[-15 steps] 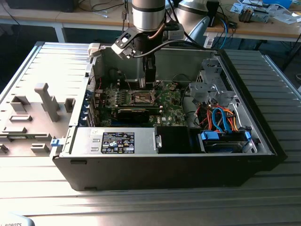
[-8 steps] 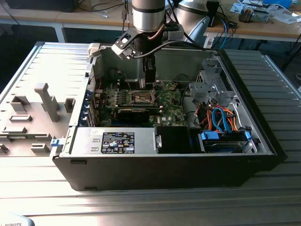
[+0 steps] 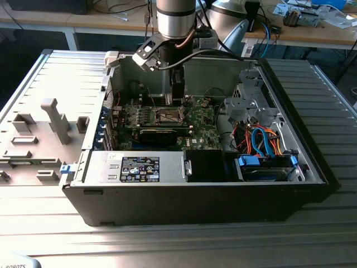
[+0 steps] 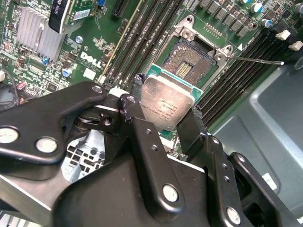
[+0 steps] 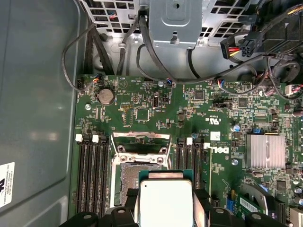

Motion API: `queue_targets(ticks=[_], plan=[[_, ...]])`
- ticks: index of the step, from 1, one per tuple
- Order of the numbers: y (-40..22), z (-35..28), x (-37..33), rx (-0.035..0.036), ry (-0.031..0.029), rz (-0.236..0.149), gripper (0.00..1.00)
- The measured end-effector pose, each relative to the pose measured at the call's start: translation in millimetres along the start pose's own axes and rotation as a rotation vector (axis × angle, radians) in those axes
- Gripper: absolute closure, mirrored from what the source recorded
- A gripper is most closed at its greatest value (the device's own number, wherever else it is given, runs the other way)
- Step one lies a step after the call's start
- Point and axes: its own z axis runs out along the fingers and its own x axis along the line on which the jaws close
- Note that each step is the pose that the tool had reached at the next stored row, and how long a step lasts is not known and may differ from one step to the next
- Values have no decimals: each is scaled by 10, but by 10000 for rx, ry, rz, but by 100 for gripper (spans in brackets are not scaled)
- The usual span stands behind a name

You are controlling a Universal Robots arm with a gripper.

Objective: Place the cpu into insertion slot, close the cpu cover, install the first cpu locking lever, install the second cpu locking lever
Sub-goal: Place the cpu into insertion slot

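- The black two-fingered hand is closed on the small flat square cpu with a dull silver-grey metal top. The chip is pinched by two opposite edges, so its underside is left free to meet the contacts.
- The cpu is carried level and hangs just above the insertion slot, overlapping one side of it. It has not yet been seated, and a gap can be seen between them in both wrist views.
- The insertion slot, a small square socket with a dark centre and silvery rim, lies uncovered.
- The thin silvery cpu cover frame is swung back along one edge of the slot, presumably to keep the way down clear.
- A thin metal rod lever juts out from a corner of the slot, unlatched.
- Long black memory slots flank the slot on the green circuit board.
- Around the slot stands the open black computer case, which rests on a ribbed grey metal worktop.
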Motion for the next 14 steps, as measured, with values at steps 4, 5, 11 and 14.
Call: queue_targets(ticks=[4, 5, 11, 14], plan=[[0, 6, 3, 0, 0, 0, 46], [0, 6, 4, 1, -1, 0, 46], [-1, 18, 13, 1, 0, 0, 46], [-1, 22, 16, 1, -1, 0, 46]])
